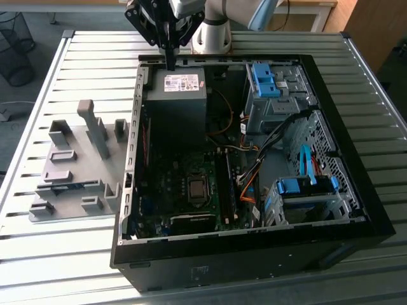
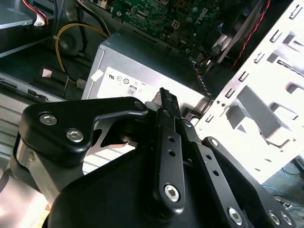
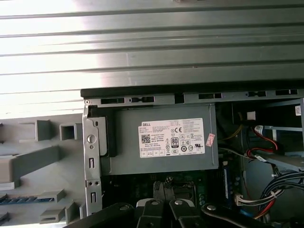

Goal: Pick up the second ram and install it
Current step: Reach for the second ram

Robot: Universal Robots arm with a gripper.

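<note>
My gripper (image 1: 170, 63) hangs over the back wall of the open computer case (image 1: 254, 267), just above the grey power supply (image 1: 181, 95). Its black fingers are pressed together with nothing between them, as both wrist views show (image 2: 165, 97) (image 3: 164, 184). A thin blue-green stick, which I take for the second ram (image 1: 68, 186), lies edge-up in the grey holder block (image 1: 76, 159) on the exterior view's left, well away from the gripper. In the first wrist view a short end of it (image 3: 8, 199) shows. The long dark memory slots (image 1: 226, 187) run beside the processor socket (image 1: 198, 189).
The case lies on its side on a slatted metal table (image 1: 63, 254). Drive bays with bright blue clips (image 1: 264, 79) (image 1: 305, 186) and loose orange, black and blue cables (image 1: 251, 184) crowd the case on the exterior view's right. A wire bin (image 1: 16, 32) stands off the table.
</note>
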